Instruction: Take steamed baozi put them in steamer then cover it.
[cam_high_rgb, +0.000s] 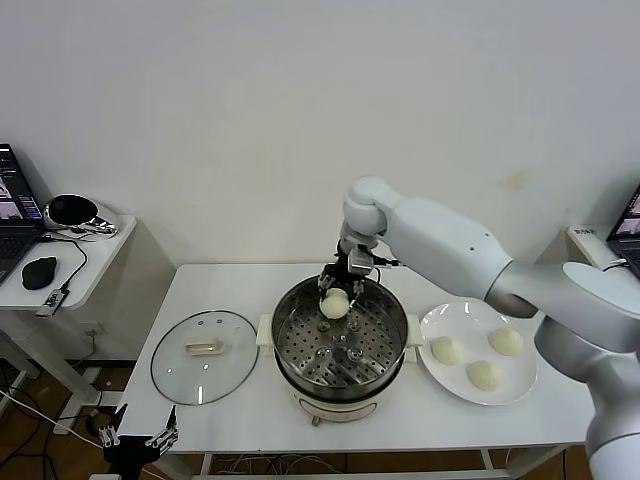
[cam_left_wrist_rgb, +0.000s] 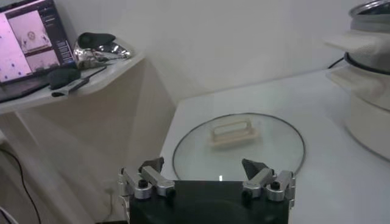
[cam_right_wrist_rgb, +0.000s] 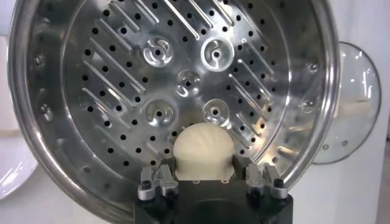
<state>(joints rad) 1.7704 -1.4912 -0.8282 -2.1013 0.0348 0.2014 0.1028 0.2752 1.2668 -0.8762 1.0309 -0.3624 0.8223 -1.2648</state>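
Baozi (cam_high_rgb: 335, 303) clamped in right gripper (cam_high_rgb: 338, 292) over steamer's (cam_high_rgb: 341, 345) far rim; left gripper (cam_left_wrist_rgb: 206, 176) open.

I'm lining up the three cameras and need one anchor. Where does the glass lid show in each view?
Head view: the glass lid lies flat on the table, on the steamer's left.
Left wrist view: the lid lies centre frame, just beyond the open left hand.
Right wrist view: a large part of the lid shows, past the steamer's rim.
Shared landmark: the steamer.
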